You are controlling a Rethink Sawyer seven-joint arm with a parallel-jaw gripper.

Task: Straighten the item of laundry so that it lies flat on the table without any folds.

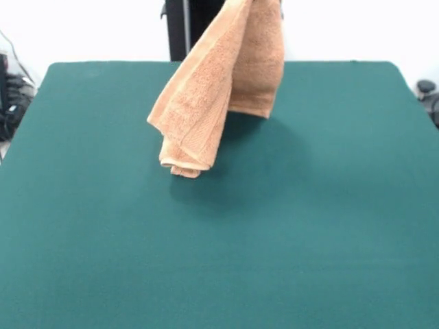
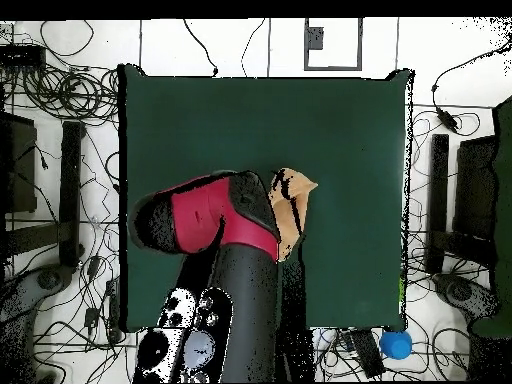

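Note:
The orange-tan towel hangs in the air from the top edge of the front view. It is bunched and folded lengthwise, and its lowest fold is just above the green table, over the far middle. In the overhead view only a small part of the towel shows beside the red and black arm, which reaches over the table from the bottom. The gripper is hidden, above the picture edge in the front view and under the arm in the overhead view. The hanging towel shows it is held.
The black pedestal stands behind the table's far edge. Cables and dark equipment lie on the floor on both sides of the table. A blue ball lies off the table's corner.

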